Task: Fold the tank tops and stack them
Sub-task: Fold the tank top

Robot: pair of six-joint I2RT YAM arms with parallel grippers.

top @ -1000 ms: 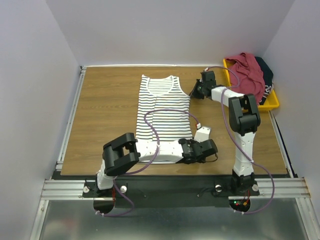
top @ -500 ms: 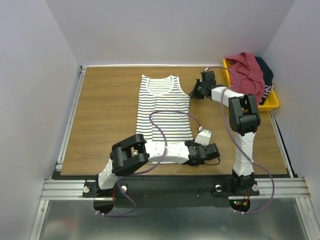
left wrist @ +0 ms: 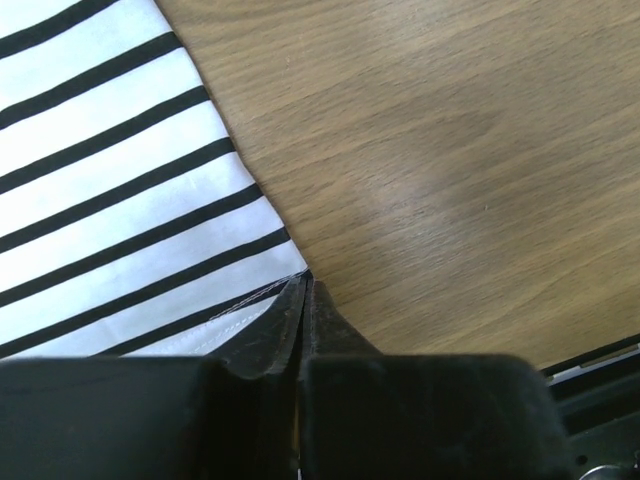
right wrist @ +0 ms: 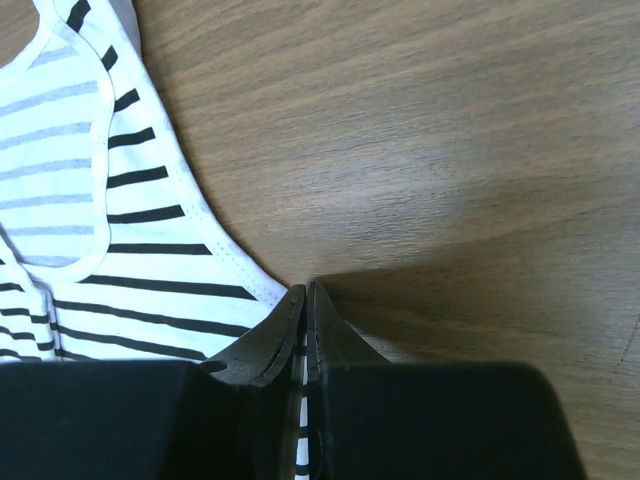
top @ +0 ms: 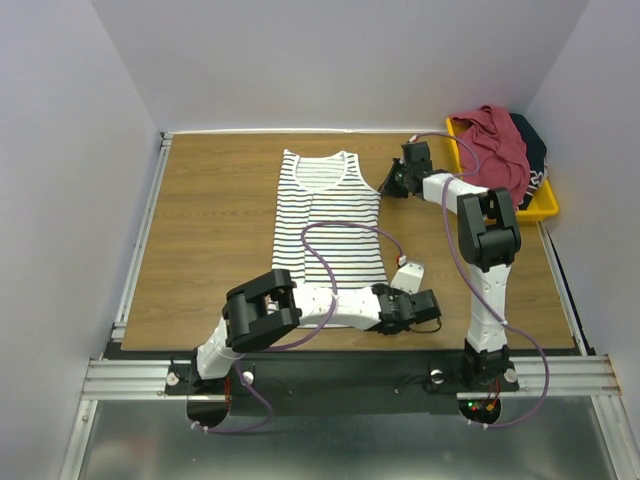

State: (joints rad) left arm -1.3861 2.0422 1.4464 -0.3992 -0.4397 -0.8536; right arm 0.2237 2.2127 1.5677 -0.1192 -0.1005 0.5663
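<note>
Pale, plain walls [top: 340,60] close in a wood-grain tabletop [top: 215,220] on three sides. A striped tank top [top: 330,225], white with thin black horizontal stripes, lies flat near the middle of the tabletop, with its neckline toward the far wall and its hem toward the arm bases.

At the far right corner sits a yellow bin [top: 540,208]. A maroon tank top [top: 495,145] is heaped in it and spills over its near-left rim. A dark tank top [top: 532,150] is bunched behind the maroon one, against the right side of the bin.

The left arm reaches low across the near edge of the tabletop. The left end effector [left wrist: 303,285] is at the near right corner of the striped top's hem. Its jaws are pressed together, the stitched corner of the cloth runs right into their tips, and they appear to pinch it.

The right arm stretches to the far side. The right end effector [right wrist: 305,292] is at the striped top's right edge, just below the shoulder strap and armhole. Its jaws are also squeezed narrow, with a sliver of striped cloth showing in the slit between them.

The striped top looks smooth and unfolded, and both ends of its right edge are held.
</note>
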